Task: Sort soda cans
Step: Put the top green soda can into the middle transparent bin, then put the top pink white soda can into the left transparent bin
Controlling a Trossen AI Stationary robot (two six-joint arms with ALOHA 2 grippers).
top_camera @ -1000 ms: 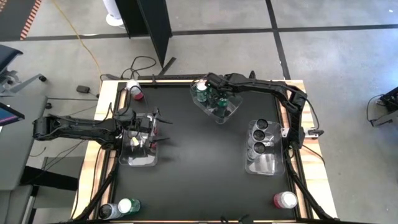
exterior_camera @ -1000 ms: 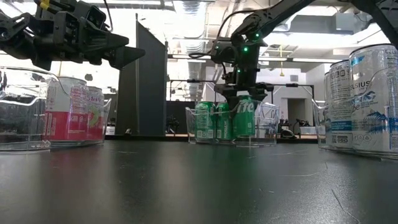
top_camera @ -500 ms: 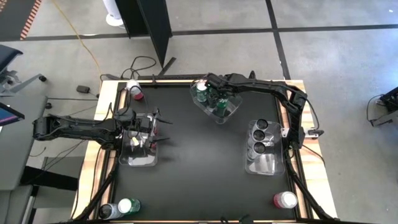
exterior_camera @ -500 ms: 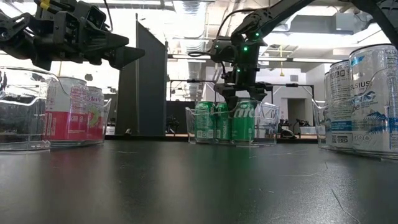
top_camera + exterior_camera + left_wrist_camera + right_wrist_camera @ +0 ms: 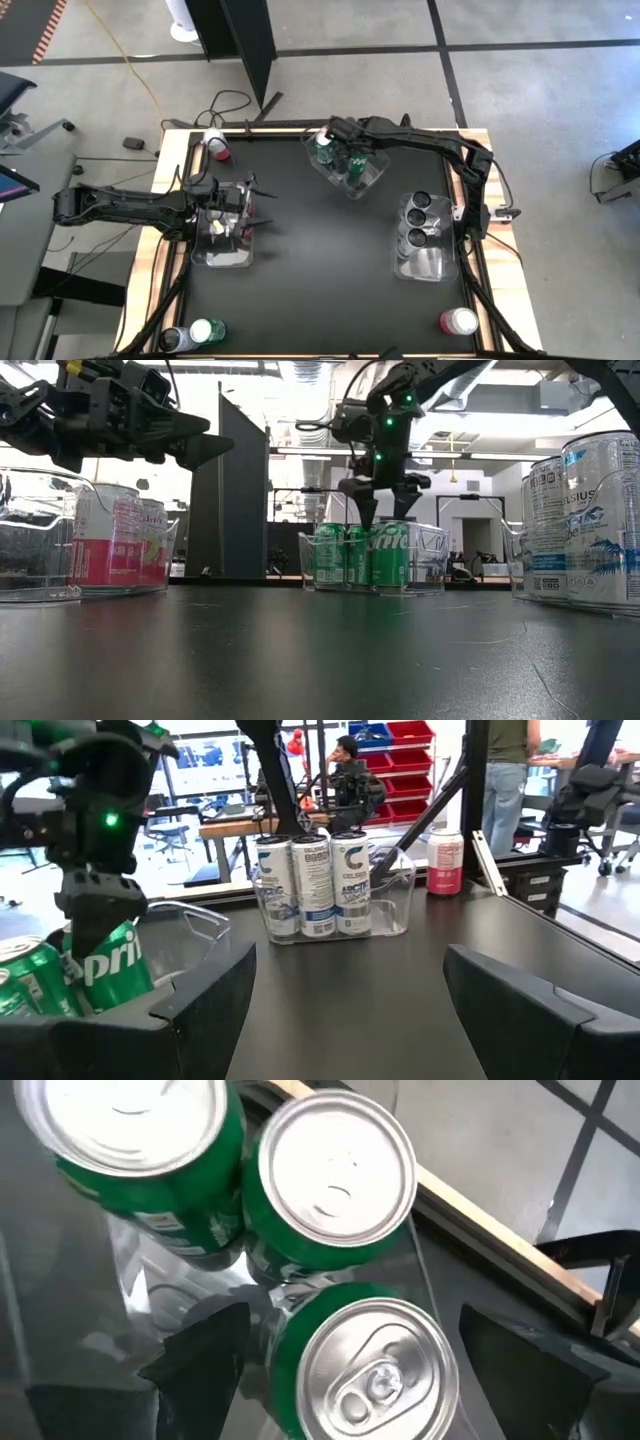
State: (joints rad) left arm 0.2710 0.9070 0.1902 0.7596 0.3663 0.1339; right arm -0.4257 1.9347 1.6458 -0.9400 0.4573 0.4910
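Cans, green: three green cans [image 5: 362, 554] stand upright together in the clear bin [image 5: 372, 176] at the table's far middle.
Right gripper [image 5: 384, 503]: fingers apart, just above the green cans, holding nothing.
Left gripper [image 5: 257, 207]: fingers apart, empty, over the left bin [image 5: 222, 257] with pink cans [image 5: 125, 541].
Pale cans [image 5: 312, 884]: three in the right bin [image 5: 425, 268].

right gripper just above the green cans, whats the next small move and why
Probably lift clear and head for a loose can. The right gripper hangs open above the third green can, which stands in the clear bin beside two others, and the red can stands unsorted at the near table edge.
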